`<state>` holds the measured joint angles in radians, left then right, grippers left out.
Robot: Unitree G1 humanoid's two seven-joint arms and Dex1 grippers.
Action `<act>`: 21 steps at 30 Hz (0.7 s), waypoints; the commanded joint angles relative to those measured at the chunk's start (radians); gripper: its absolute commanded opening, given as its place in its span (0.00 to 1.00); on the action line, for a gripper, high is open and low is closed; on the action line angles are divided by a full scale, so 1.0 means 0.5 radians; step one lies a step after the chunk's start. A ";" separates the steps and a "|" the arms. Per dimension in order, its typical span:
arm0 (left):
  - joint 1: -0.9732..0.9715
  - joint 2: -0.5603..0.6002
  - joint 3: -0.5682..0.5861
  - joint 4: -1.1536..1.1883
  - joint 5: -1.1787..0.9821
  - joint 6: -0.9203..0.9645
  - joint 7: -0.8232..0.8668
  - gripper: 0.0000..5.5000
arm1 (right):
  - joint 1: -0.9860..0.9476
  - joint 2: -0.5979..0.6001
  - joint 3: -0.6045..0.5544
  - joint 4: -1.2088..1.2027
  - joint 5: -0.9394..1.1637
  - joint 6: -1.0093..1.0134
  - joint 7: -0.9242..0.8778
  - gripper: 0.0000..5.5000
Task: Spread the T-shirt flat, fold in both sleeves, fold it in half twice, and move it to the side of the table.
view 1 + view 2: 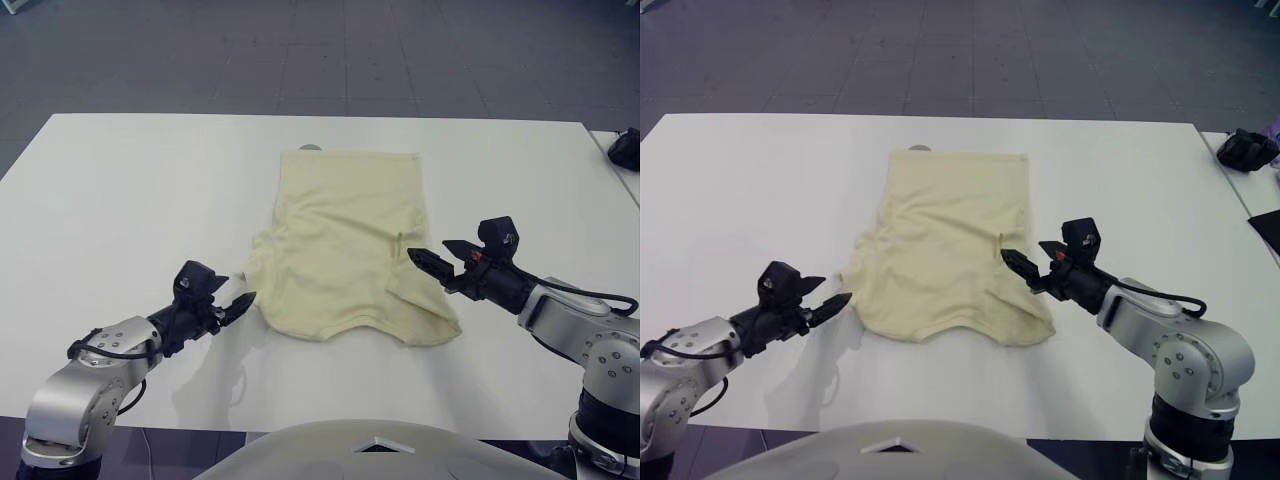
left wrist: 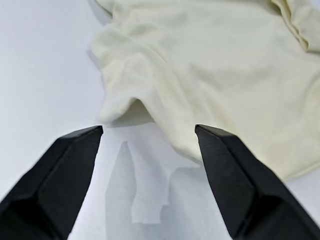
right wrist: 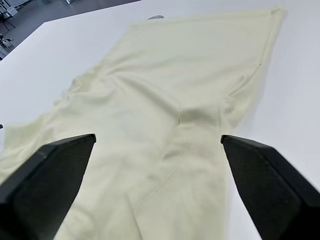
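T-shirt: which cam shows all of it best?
Left eye view: the whole T-shirt shows, outline complete, on the table. Right eye view matches. Left wrist view gives one sleeve corner close up; right wrist view, the body, cropped.

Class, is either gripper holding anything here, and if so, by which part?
Nothing is held. The left gripper is open just off the edge of the T-shirt; the right gripper is open over its right side.

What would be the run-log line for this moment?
T-shirt: wrinkled on table | left gripper: open, beside it | right gripper: open, over its edge
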<state>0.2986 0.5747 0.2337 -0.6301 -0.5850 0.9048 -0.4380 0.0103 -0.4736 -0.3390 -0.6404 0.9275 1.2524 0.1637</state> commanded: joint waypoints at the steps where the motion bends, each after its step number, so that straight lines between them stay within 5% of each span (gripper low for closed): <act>1: -0.228 -0.384 0.236 0.215 -0.370 0.255 0.267 0.78 | 0.007 -0.005 0.046 0.012 -0.050 -0.039 -0.011 0.98; 8: -0.518 -0.781 0.736 0.513 -1.013 0.708 1.024 0.59 | 0.041 -0.017 0.060 0.011 -0.119 -0.078 -0.012 0.98; 11: -0.471 -0.763 0.798 0.438 -1.142 0.768 1.170 0.55 | 0.035 -0.038 0.091 0.026 -0.143 -0.087 0.016 0.98; 21: -0.451 -0.756 0.755 0.594 -1.424 0.759 1.452 0.21 | 0.051 -0.033 0.157 0.043 -0.251 -0.149 0.048 0.98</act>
<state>0.0984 0.1959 0.6169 -0.3831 -1.2823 1.3085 0.2600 0.0302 -0.4867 -0.2690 -0.6184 0.8121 1.1848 0.1850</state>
